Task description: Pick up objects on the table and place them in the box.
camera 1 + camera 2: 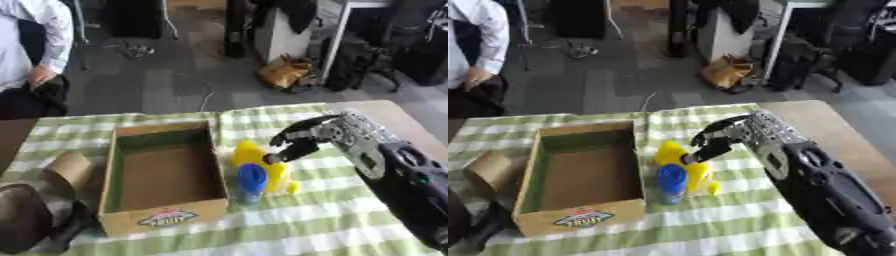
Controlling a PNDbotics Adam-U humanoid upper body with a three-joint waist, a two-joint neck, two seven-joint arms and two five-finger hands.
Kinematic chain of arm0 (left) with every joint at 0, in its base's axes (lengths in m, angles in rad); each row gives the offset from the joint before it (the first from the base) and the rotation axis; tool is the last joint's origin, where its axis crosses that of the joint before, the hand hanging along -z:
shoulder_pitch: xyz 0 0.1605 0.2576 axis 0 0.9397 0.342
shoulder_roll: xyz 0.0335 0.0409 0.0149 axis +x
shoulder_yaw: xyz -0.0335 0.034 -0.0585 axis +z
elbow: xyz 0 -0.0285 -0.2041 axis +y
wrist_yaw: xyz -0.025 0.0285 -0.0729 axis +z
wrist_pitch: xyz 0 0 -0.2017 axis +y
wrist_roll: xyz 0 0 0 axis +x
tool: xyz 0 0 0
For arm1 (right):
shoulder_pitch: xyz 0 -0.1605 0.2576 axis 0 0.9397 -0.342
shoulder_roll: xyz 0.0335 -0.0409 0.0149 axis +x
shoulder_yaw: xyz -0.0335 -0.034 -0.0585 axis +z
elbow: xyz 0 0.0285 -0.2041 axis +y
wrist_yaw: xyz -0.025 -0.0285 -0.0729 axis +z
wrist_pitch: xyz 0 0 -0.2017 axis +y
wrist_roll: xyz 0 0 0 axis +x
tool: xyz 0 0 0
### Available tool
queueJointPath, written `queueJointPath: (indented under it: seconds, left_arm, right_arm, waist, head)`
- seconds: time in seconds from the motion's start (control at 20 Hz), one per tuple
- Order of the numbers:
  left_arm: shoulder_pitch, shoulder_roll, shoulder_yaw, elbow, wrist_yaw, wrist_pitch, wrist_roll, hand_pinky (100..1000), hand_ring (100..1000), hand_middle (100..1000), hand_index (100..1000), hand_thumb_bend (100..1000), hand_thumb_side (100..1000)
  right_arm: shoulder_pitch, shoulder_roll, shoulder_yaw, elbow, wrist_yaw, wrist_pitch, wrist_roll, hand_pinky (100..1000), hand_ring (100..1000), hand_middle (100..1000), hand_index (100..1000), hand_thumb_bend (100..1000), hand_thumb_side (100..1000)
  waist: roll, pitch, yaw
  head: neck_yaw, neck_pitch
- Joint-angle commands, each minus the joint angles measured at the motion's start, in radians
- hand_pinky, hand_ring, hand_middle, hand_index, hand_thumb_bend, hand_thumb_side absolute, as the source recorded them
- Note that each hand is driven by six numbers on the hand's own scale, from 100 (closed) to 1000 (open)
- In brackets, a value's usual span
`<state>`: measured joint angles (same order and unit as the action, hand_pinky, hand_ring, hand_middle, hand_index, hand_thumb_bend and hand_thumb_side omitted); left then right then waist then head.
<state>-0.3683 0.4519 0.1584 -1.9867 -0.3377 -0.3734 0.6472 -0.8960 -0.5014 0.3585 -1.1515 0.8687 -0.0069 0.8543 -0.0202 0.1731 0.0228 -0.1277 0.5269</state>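
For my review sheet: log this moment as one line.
right hand: fingers open, at yellow object | blue bottle: upright beside box | box: empty | left hand: not in view

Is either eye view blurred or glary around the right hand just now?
Left eye view: soft all over, the right hand and yellow plastic object lack crisp edges; no glare. Right eye view: equally soft, even lighting, label on the open cardboard box readable.

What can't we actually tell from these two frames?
- Right hand contact with the yellow object: open fingers cover the spot, both views.
- Yellow object's identity: blurred, partly behind the blue-capped bottle.
- Dark item at lower left: cut off by the edge, left eye view.
- Left hand: in neither view.
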Motion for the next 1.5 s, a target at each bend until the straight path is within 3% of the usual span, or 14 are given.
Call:
queueJointPath:
  seconds: [0.05, 1.2, 1.5]
  left_arm:
    - [-0.015, 0.01, 0.001, -0.013, 0.002, -0.001, -0.005, 862, 916, 845, 810, 100, 1000]
    - [-0.028, 0.008, 0.002, -0.013, 0.002, -0.005, 0.001, 862, 916, 845, 808, 100, 1000]
    - [-0.033, 0.007, 0.002, -0.013, 0.003, -0.007, 0.003, 862, 916, 845, 808, 100, 1000]
  right_arm:
    - [-0.013, -0.024, -0.01, 0.019, 0.028, -0.004, -0.014, 846, 978, 941, 1000, 301, 1000]
    - [-0.015, 0.02, -0.014, 0.125, 0.095, -0.032, -0.046, 848, 975, 941, 1000, 294, 1000]
    - [-0.019, 0.027, -0.021, 0.161, 0.115, -0.051, -0.023, 925, 1000, 985, 1000, 375, 1000]
  waist:
    - [0.005, -0.01, 0.004]
    - [0.014, 0.011, 0.035]
    - [0.016, 0.018, 0.041]
  head:
    - [-0.009, 0.0]
    - [-0.033, -0.019]
    - [-0.04, -0.023]
